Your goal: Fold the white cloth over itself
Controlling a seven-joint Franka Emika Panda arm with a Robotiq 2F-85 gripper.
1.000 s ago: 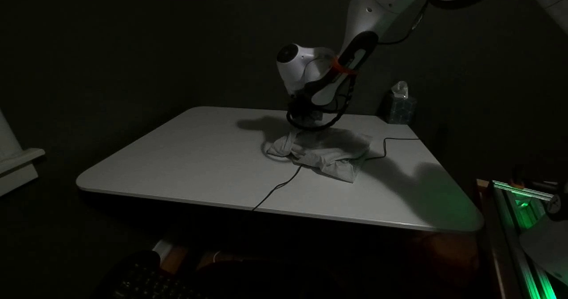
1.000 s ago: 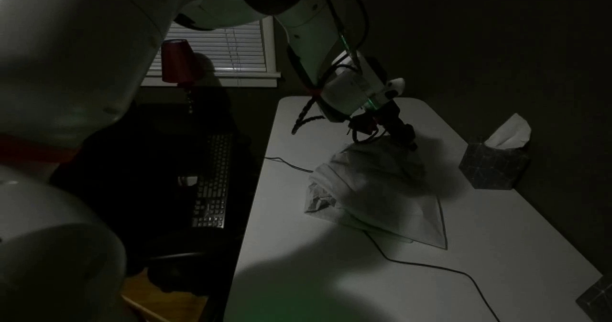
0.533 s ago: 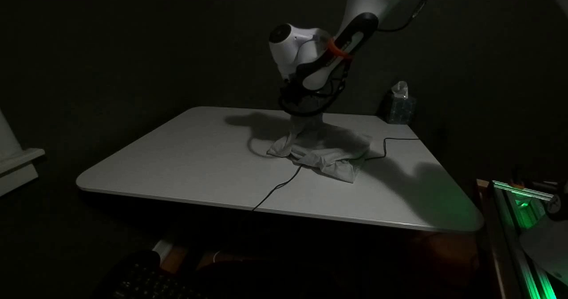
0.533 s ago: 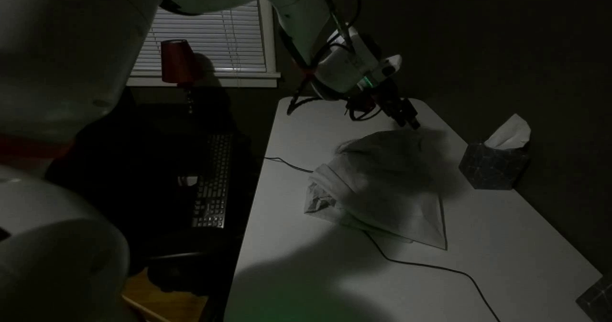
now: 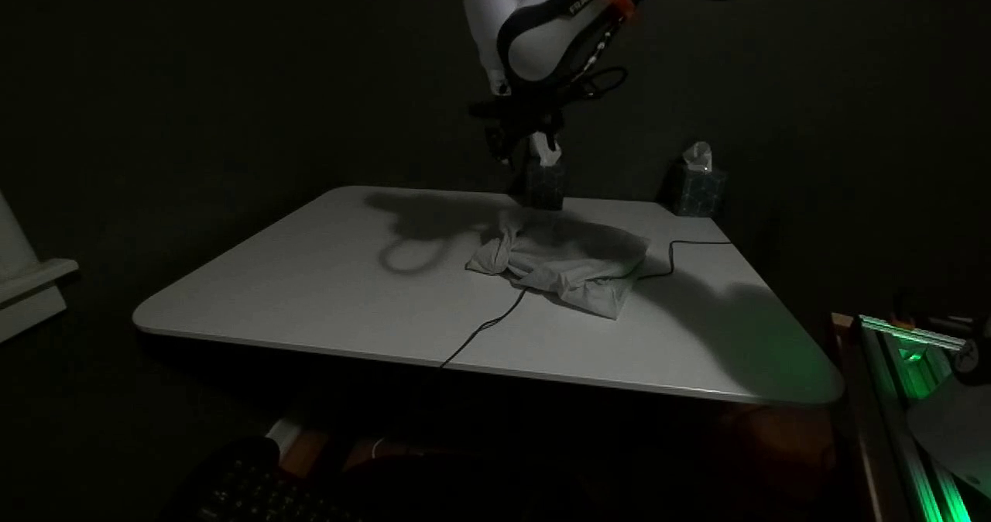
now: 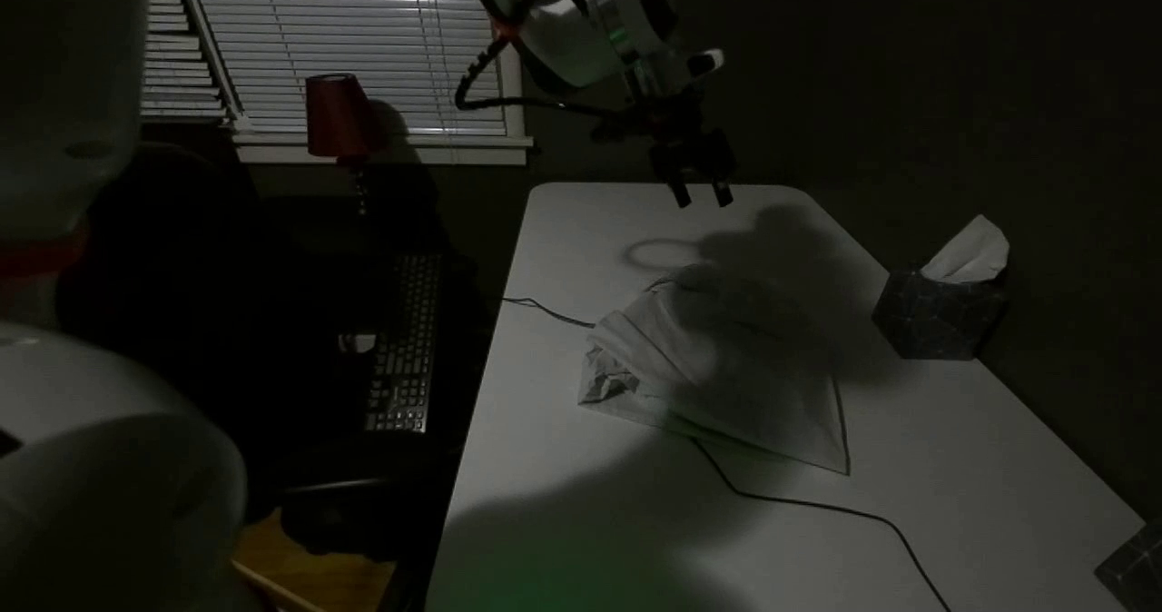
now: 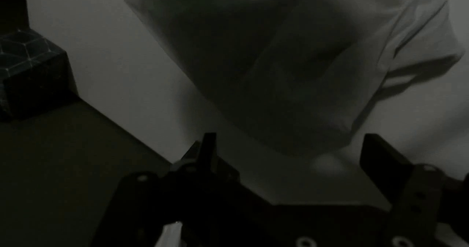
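The gripper (image 6: 704,200), spread wide and empty, hangs clear of the white cloth (image 6: 735,376), whose fold might slip if the dark cord (image 6: 817,504) under it gets tugged.

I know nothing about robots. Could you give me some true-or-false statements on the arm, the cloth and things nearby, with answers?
1. The end effector hangs clear of the white cloth. True.
2. Its jaws are pressed shut. False: they stand apart.
3. A thin cable shows on two sides of the white cloth. True.
4. The white cloth is spread smooth. False: it is wrinkled and bunched.
5. White tissue sticks up from a tissue box. True.
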